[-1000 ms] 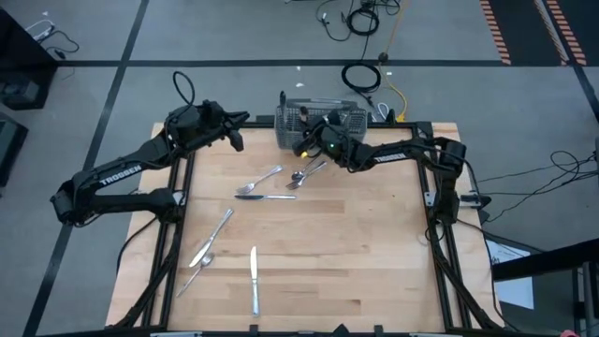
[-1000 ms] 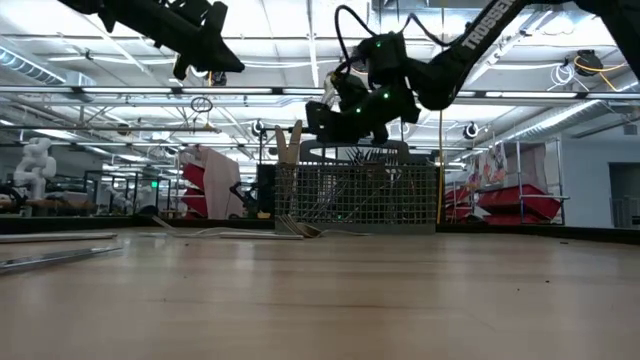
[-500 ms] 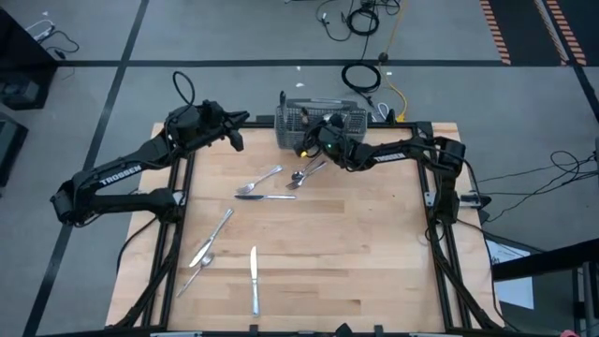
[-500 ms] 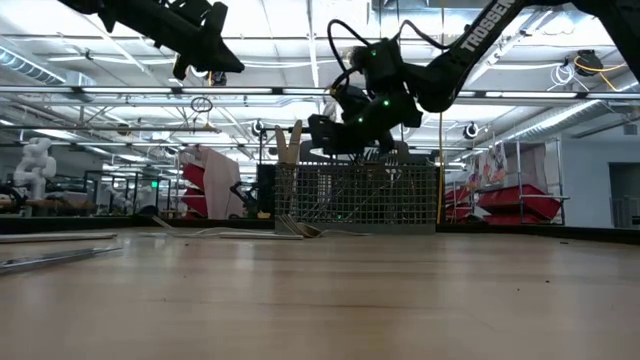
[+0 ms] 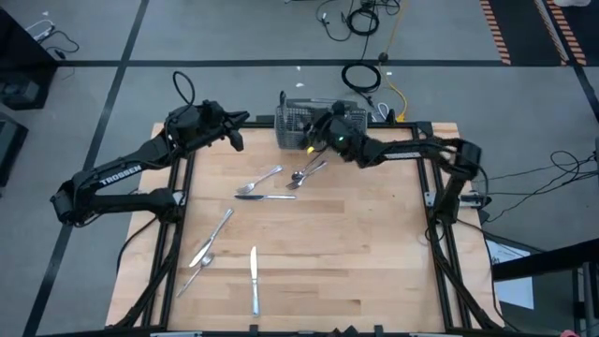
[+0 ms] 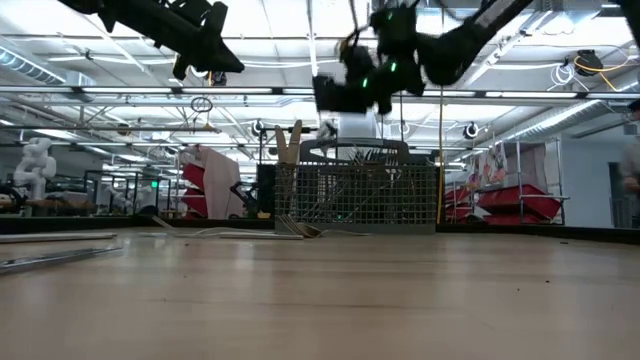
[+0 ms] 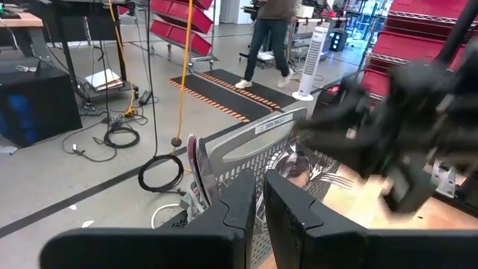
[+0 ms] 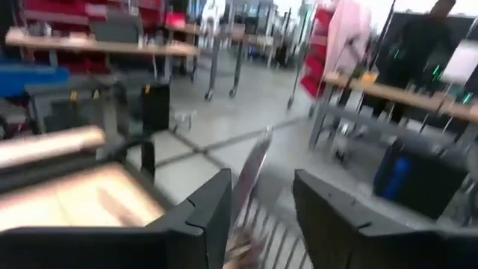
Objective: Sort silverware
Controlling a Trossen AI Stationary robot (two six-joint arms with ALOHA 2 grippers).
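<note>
The grey wire basket [image 5: 318, 120] stands at the table's far edge with several pieces of silverware upright in it [image 6: 355, 160]. My right gripper [image 5: 311, 133] hovers open just above the basket's top [image 6: 325, 95]. In the right wrist view a blurred slim piece [image 8: 250, 173] shows between its spread fingers [image 8: 216, 205], touching neither. Loose silverware lies flat on the wood: a spoon and a fork, a fork [image 5: 267, 177], a knife [image 5: 266, 197], a knife [image 5: 215, 234], a fork [image 5: 197, 271] and a knife [image 5: 253, 281]. My left gripper [image 5: 240, 127] waits shut and raised at the far left, pointing toward the basket [image 7: 254, 149].
The right of the wooden table [image 5: 374, 253] holds no silverware. Dark frame rails run along the table's sides [image 5: 440, 234]. Cables lie on the floor beyond the far edge [image 5: 360, 75]. A person walks in the room behind [image 7: 272, 37].
My right gripper has risen from the basket's top edge to well above it, mostly in the last half second. The silverware on the table and the basket have stayed put.
</note>
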